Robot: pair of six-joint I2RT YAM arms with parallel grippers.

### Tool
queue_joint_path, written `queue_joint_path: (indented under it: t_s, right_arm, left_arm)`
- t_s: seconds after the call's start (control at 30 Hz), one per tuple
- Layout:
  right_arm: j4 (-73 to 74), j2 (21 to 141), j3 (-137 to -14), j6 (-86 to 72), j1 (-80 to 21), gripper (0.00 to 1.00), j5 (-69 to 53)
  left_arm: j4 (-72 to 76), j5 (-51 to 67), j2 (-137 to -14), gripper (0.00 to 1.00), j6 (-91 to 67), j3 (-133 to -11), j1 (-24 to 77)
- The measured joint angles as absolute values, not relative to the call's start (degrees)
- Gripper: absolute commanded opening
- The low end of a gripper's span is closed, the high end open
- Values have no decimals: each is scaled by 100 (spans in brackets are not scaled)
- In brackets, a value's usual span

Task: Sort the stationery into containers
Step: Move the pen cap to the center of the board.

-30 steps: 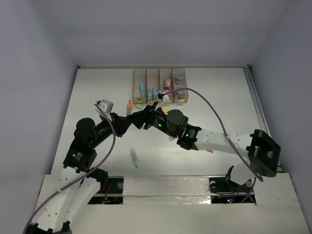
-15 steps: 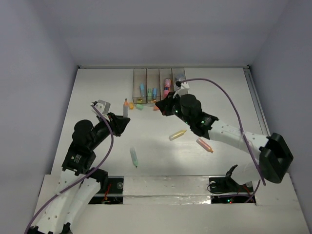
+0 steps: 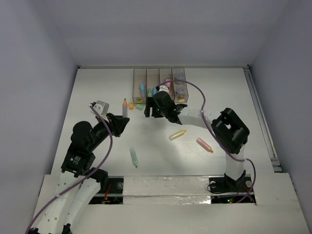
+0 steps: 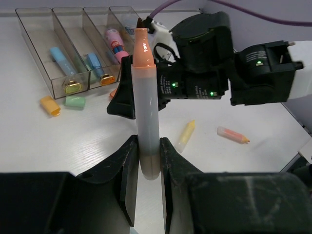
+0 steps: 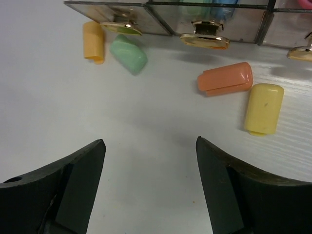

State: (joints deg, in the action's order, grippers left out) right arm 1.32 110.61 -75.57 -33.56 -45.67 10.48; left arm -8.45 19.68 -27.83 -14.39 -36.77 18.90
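My left gripper [image 3: 120, 123] is shut on the lower end of a grey marker with a bare orange tip [image 3: 125, 108]; in the left wrist view the marker [image 4: 146, 112] stands up between the fingers [image 4: 127, 165]. My right gripper [image 3: 150, 109] is open and empty, low over the table just before the four clear bins [image 3: 159, 85]. In the right wrist view it [image 5: 150, 144] faces an orange cap [image 5: 225, 78], a yellow cap [image 5: 263, 108], a green cap [image 5: 128, 53] and an amber cap [image 5: 93, 41] lying by the bins' front edge [image 5: 204, 19].
A green marker [image 3: 134, 157], a yellow marker [image 3: 177, 134] and a pink-orange marker [image 3: 204, 145] lie loose on the table. The bins hold blue, green and pink sticks and grey-blue round pieces [image 3: 179, 78]. The right arm's body [image 4: 204, 73] fills the space behind the held marker.
The right gripper pulled away from the left gripper's marker, went to the bins, then shifted left along their front. The left gripper drew back a little, still holding the marker.
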Motion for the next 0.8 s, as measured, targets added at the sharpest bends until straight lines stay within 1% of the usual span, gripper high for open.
queue_joint_path:
  t_s: [0.33, 0.57, 0.63, 0.7, 0.8]
  right_arm:
    - [217, 11681, -7697, -3715, -4261, 81, 1249]
    - [215, 12077, -8173, -3726, -4141, 80, 1568]
    - [213, 12140, -8252, -3706, -4141, 77, 1653]
    - [213, 12230, -8359, -3664, -4141, 71, 1761]
    - [209, 12331, -8468, -3577, -4141, 66, 1898]
  left_arm:
    - [-845, 1973, -2786, 0, -1437, -3677, 1890]
    - [-845, 1977, -2805, 0, -1435, -3677, 1890]
    - [-845, 1981, -2805, 0, -1433, -3677, 1881]
    - [-845, 1990, -2810, 0, -1420, -3677, 1861]
    - [-845, 1992, -2816, 0, -1406, -3677, 1861]
